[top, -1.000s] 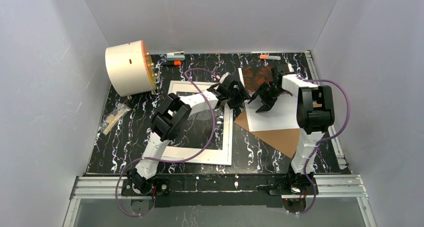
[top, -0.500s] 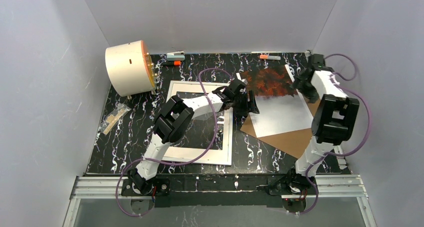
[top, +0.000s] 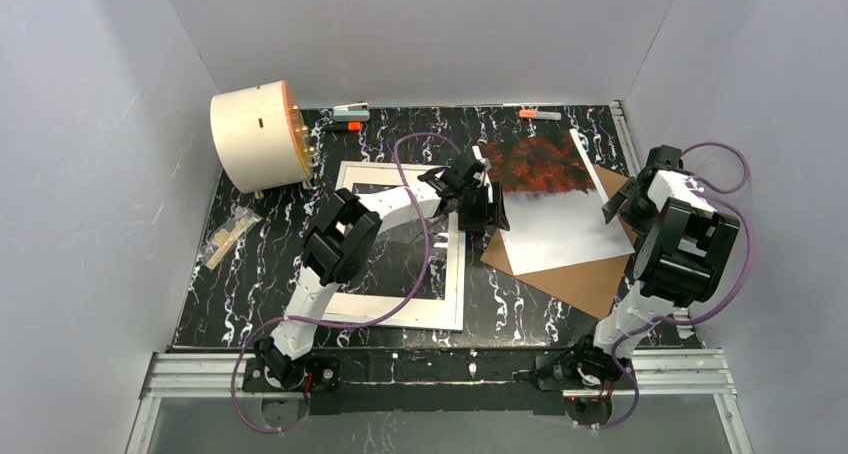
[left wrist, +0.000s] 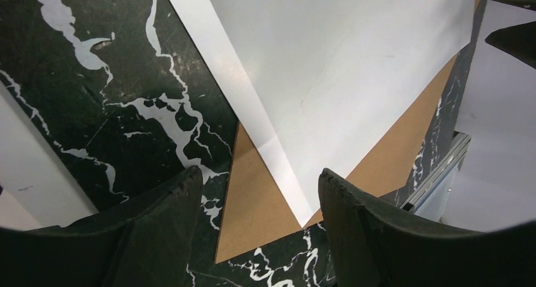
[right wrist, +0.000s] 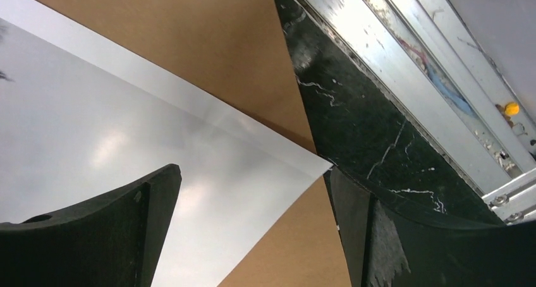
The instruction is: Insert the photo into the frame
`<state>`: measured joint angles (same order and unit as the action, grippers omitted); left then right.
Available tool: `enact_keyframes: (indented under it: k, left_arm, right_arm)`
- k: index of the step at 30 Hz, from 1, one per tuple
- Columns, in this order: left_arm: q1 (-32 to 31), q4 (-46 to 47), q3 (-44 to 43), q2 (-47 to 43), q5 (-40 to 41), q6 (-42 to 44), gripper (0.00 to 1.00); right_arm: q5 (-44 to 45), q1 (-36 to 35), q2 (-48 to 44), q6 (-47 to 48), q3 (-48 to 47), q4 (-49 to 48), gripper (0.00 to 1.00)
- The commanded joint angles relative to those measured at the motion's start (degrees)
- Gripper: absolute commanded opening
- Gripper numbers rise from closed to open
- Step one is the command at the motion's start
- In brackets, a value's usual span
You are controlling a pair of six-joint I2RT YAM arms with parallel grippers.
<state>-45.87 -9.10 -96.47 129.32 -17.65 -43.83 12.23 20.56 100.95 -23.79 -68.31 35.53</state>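
left gripper (top: 487, 212), spread and empty, hovers at one edge of the red-orange and grey paper photo (top: 545, 199); right gripper (top: 620, 206), spread wide, flanks the opposite edge; thin white rectangular frame (top: 452, 274) lies just left of the left gripper.

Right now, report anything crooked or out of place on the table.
The photo lies crooked on the brown board, turned against its edges, its far left part hanging over onto the table. Both sit skewed to the right of the frame, which lies square. Nothing looks torn or spilled.
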Motion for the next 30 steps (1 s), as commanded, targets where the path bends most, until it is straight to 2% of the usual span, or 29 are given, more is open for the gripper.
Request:
enact_keyframes:
  k: [1, 5, 12, 24, 30]
  left_arm:
    - [-0.1, -9.0, -1.0, -2.9, 2.1, 6.5, 0.66]
    - [-2.4, -8.6, -2.8, -4.3, 4.2, 8.9, 0.67]
    - [-5.8, -5.3, -3.6, -3.9, 7.6, 9.1, 0.67]
    - [-7.9, 10.2, -3.2, 2.5, -0.5, 8.2, 0.69]
    - [-8.8, 14.6, 1.7, 2.2, -3.6, 8.2, 0.69]
  right_arm:
    - [0.6, 0.9, -5.1, -2.1, 3.4, -3.1, 0.97]
    - [-1.9, 0.9, -7.8, -4.6, 7.6, -5.6, 0.96]
    - [-8.7, 0.9, -7.2, -8.0, 11.8, -7.6, 0.94]
    - [-25.6, 0.3, -12.1, -12.1, 22.2, -10.3, 0.87]
    - [-25.9, -0.1, -13.6, -10.9, 21.1, -7.9, 0.86]
